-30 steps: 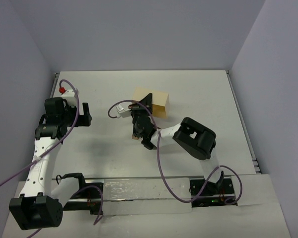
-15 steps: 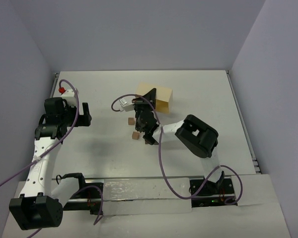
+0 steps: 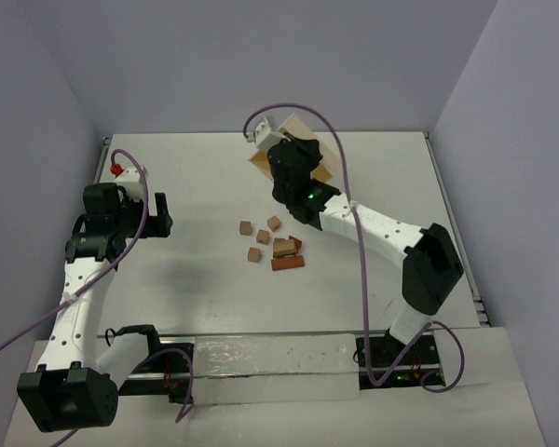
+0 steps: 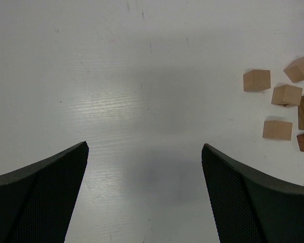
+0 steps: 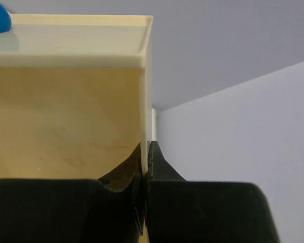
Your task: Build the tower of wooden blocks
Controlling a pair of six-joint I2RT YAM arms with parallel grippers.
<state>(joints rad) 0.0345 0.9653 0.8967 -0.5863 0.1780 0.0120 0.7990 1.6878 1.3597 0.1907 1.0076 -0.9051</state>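
The wood blocks (image 3: 272,244) lay scattered, unstacked, in the middle of the bench (image 3: 196,289) — to the right of the left hand (image 4: 144,152), which hung wide and empty — while the right hand (image 5: 146,152), beyond them, pinched a wall of the pale wooden box (image 5: 66,116).

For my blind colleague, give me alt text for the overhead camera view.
Wooden blocks lie scattered, unstacked, on the table. The right gripper grips a pale wooden box near the far edge; the left gripper hovers open.

Bare table (image 3: 196,275) lies between left hand (image 4: 144,146) and blocks (image 3: 283,247) (box (image 5: 66,111) apparently raised beyond).
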